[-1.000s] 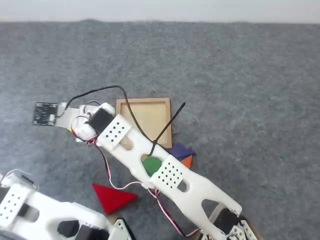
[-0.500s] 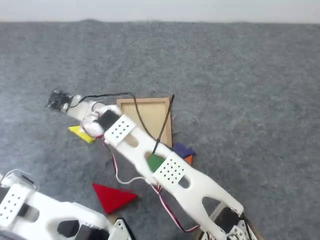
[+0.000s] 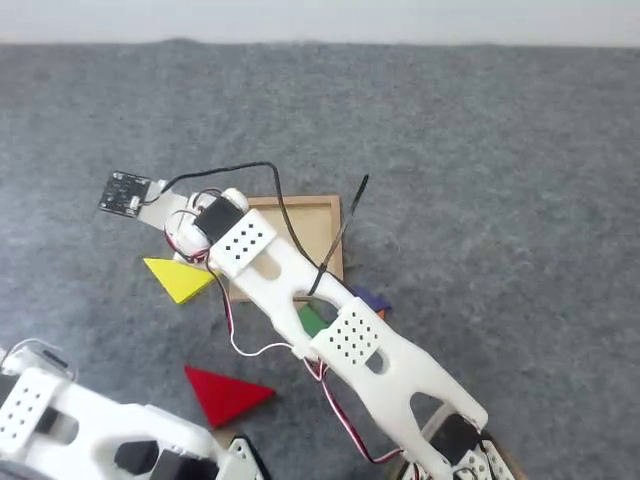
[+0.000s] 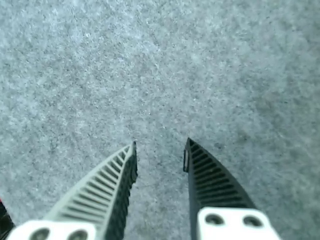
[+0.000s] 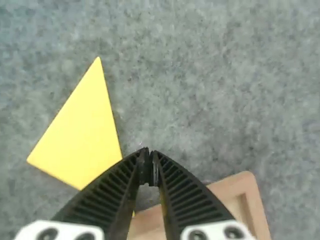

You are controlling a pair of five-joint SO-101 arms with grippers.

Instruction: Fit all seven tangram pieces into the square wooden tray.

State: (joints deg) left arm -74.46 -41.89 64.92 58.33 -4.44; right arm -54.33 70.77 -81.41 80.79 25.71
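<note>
The square wooden tray (image 3: 312, 236) lies mid-table, partly under my right arm (image 3: 300, 290); its corner (image 5: 235, 192) is close to that wrist. A yellow triangle (image 3: 180, 278) lies flat on the grey carpet just left of the tray. My right gripper (image 5: 149, 165) is shut and holds nothing, its tips at the yellow triangle's (image 5: 77, 142) edge beside the tray corner. A red triangle (image 3: 228, 393) lies nearer the front. Green (image 3: 311, 320) and purple (image 3: 370, 300) pieces peek out from under the right arm. My left gripper (image 4: 160, 155) stands open over bare carpet.
The left arm's white body (image 3: 70, 425) fills the front left corner. The right arm's cables (image 3: 300, 250) loop across the tray. Grey carpet stretches free to the back and right.
The right arm's wrist swung toward the tray. The yellow triangle, hidden a second ago, now lies exposed left of the tray.
</note>
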